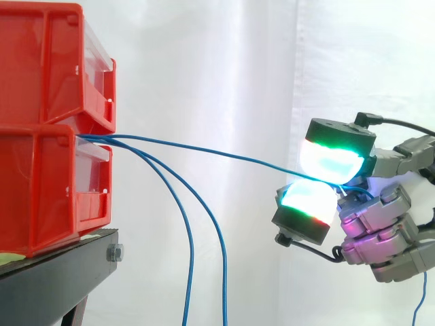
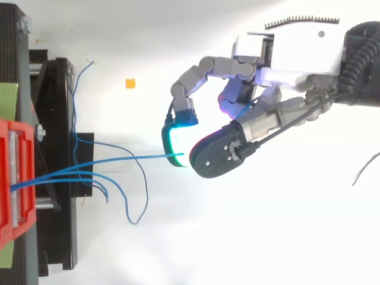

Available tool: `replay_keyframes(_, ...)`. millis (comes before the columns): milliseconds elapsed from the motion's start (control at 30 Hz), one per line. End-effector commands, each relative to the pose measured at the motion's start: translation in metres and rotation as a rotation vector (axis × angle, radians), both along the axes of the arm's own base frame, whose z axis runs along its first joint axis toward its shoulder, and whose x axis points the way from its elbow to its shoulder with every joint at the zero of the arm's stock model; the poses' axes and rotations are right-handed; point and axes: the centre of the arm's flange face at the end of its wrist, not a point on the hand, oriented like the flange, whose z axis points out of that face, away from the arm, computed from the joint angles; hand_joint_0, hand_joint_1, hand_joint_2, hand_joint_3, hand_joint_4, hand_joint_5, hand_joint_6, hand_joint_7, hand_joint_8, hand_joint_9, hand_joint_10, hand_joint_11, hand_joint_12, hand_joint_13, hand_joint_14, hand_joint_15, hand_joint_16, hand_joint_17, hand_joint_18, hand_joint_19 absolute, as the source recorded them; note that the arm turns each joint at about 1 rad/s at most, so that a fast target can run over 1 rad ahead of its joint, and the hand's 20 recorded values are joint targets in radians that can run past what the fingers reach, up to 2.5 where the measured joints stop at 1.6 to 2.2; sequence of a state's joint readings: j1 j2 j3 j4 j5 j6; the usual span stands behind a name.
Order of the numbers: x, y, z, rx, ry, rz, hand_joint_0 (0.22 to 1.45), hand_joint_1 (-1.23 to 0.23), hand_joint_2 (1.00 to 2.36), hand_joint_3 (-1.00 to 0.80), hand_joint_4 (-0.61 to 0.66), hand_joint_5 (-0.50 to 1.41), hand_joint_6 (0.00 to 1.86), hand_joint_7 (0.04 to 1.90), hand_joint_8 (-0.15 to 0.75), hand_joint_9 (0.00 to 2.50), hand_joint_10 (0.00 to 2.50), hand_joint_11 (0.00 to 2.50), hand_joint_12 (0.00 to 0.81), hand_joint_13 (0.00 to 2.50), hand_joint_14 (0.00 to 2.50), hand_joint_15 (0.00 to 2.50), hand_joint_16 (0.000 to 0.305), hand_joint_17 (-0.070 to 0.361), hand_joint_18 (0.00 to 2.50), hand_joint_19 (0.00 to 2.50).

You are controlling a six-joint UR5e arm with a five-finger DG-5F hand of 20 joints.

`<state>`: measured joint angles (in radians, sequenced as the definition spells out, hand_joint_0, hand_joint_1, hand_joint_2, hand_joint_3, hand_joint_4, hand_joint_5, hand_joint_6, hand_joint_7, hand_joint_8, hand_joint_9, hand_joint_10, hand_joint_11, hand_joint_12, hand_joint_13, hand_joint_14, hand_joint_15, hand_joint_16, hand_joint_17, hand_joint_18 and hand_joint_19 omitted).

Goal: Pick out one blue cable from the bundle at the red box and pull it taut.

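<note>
Blue cable [image 1: 231, 153] leaves the front of the lower red bin [image 1: 41, 190], which sits at the black stand's [image 1: 61, 268] edge under the upper red bin [image 1: 41, 68]. Its long axis runs near-level, sloping slightly down, to the robot hand [image 2: 279, 59], which pinches it between two glowing pads [image 1: 329, 159]. Two loose blue cables [image 1: 204, 224] droop just below.

Your side camera stands close, level with the red bins [image 1: 41, 183], looking across them, with the hand [image 1: 391, 204] at its right. Your top camera looks straight down. Both views share the bins' front, the blue cable [image 1: 204, 149] and the hand.
</note>
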<state>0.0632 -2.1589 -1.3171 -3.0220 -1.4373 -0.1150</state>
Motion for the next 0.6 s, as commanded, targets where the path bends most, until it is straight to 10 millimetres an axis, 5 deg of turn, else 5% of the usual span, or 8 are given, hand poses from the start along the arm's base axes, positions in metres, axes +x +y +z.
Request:
replay_keyframes(0,-0.0003,-0.0002,0.0002,0.000,0.000,0.000,0.76,-0.72,1.02,-0.30,-0.13,-0.20,0.94,1.13,0.308,1.20,2.50,1.62,0.366,0.87,2.50,1.51,0.042,0.095,1.43,2.23)
replay_keyframes(567,0.0001,-0.0002,0.0008,0.000,-0.002,0.000,0.76,-0.72,1.02,-0.30,-0.13,-0.20,0.94,1.13,0.315,1.21,2.50,1.63,0.365,0.87,2.50,1.52,0.042,0.096,1.42,2.22)
